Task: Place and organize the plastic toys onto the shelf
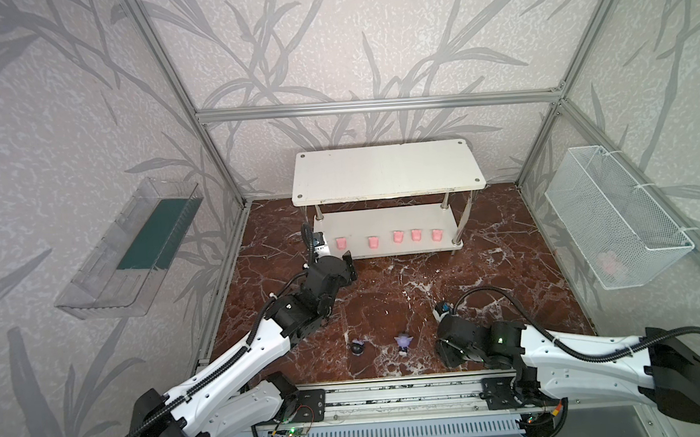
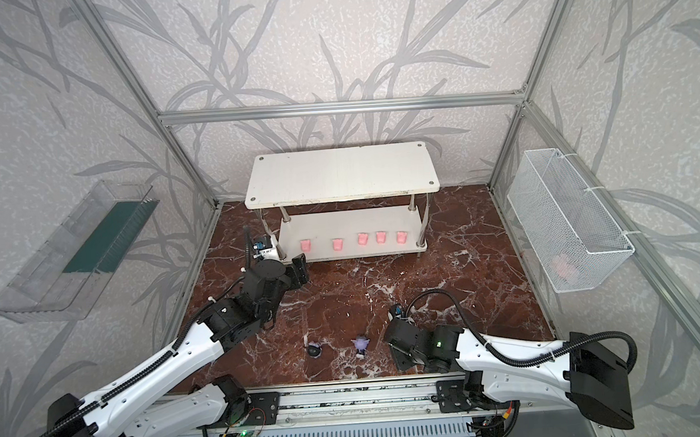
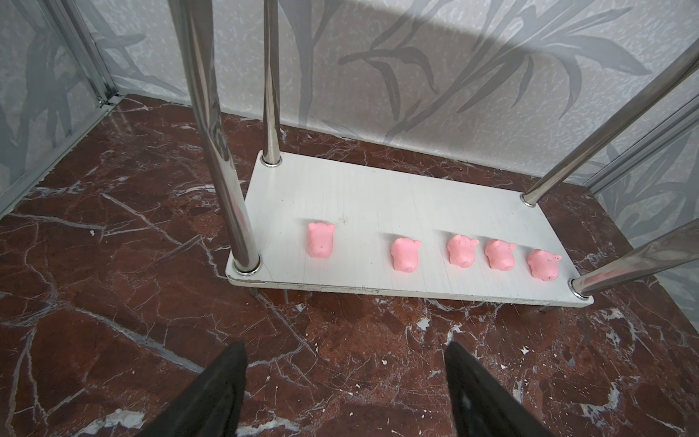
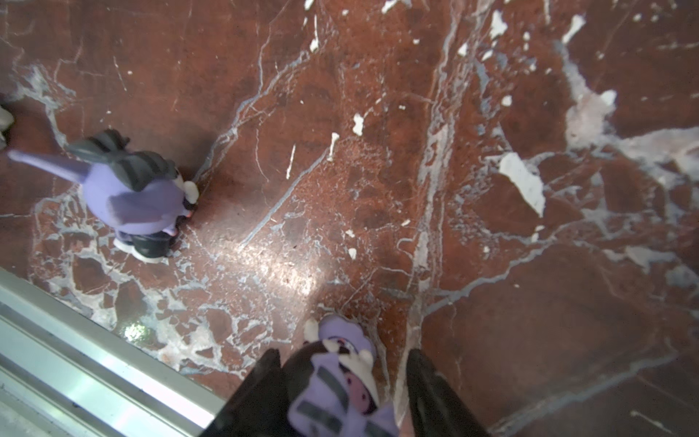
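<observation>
The white two-tier shelf stands at the back of the marble floor. Several pink piglets lie in a row on its lower board, from the leftmost one to the rightmost one. My left gripper hangs open and empty in front of the shelf's left leg. On the floor near the front stand a black-and-lilac figurine and a lilac figurine. My right gripper points down around a third figurine. One finger touches it; a sliver of floor shows at the other.
A clear plastic bin hangs on the left wall. On the right wall is a white wire basket with something pink inside. An aluminium rail borders the floor just beside the right gripper.
</observation>
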